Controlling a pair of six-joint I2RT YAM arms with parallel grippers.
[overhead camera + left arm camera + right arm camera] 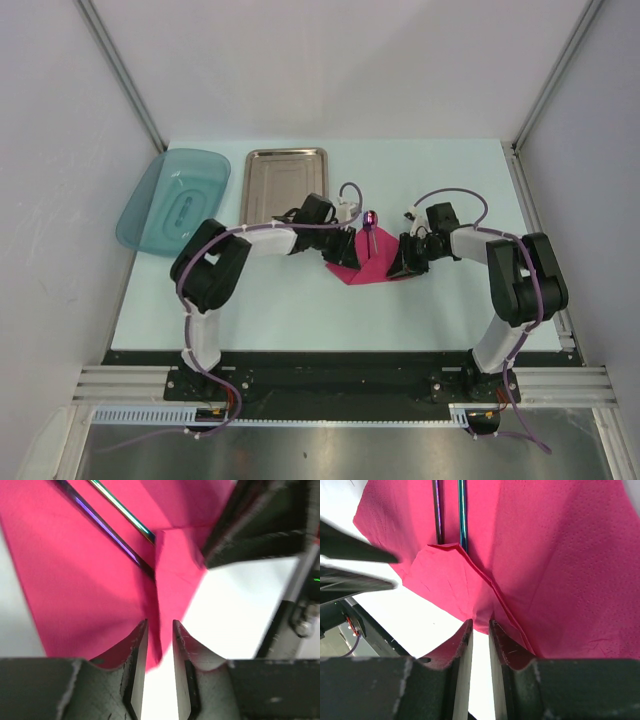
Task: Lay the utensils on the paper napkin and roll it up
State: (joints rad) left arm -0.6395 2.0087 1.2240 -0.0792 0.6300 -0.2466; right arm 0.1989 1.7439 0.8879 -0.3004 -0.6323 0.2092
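Observation:
The magenta paper napkin (366, 266) lies on the table between my two grippers, with one corner folded over (450, 575). The utensils lie side by side on it. In the right wrist view their slim handles show as a purple one (437, 510) and a teal-green one (462, 510), and the fold hides their near ends. The spoon's bowl (371, 216) sticks out at the napkin's far side. My left gripper (160, 625) is open at the napkin's left edge, with a loose flap of paper between its fingertips. My right gripper (480, 622) is part open at the puckered edge of the napkin.
A rectangular steel tray (285, 180) sits at the back, left of centre. A teal translucent dish (172, 200) is further left. The other arm's dark fingers (260, 525) are close by across the napkin. White walls and frame posts enclose the table.

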